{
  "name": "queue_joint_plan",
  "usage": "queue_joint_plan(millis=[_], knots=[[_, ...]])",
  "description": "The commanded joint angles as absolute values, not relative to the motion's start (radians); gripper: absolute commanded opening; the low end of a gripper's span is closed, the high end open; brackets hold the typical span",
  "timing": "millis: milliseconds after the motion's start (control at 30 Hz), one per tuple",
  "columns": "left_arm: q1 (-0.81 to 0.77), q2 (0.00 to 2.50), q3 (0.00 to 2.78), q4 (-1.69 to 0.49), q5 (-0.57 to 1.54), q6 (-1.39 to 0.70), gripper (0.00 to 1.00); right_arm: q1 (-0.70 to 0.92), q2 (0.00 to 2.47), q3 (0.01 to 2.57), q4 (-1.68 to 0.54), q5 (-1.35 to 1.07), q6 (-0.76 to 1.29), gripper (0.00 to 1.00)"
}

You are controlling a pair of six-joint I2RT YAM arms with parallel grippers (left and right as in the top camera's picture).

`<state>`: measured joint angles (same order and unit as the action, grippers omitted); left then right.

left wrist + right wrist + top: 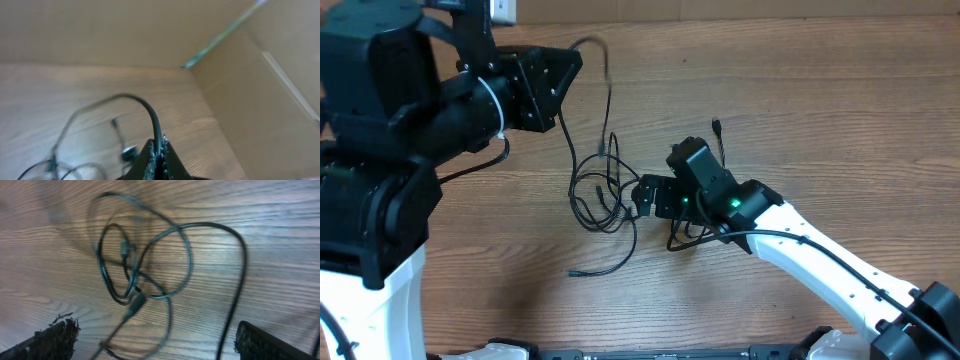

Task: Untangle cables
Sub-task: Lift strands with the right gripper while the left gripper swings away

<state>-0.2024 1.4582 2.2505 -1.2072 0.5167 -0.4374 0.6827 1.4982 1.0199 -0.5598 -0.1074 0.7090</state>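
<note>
While the left gripper is closed on one cable, which arches up from its tips, the right gripper stands wide open and holds nothing. The tangled loops lie on the table just ahead, between its fingers.

Cables lie looped on the table at centre, with the right gripper just right of them. One strand runs far and left to the left gripper. A plug end lies nearer, left of the loops.
</note>
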Motion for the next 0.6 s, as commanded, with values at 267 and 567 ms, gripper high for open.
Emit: queue_joint_plan(millis=[267,567], knots=[[-0.171,1.436,2.302,-1.088,0.177,-0.414,0.04,0.704,1.503,1.019,-0.437,-0.091,0.705,1.0],[-0.018,1.44,2.301,-1.241,-0.512,-0.587,0.04,0.704,1.517,0.965,-0.466,-0.088,0.706,1.0]])
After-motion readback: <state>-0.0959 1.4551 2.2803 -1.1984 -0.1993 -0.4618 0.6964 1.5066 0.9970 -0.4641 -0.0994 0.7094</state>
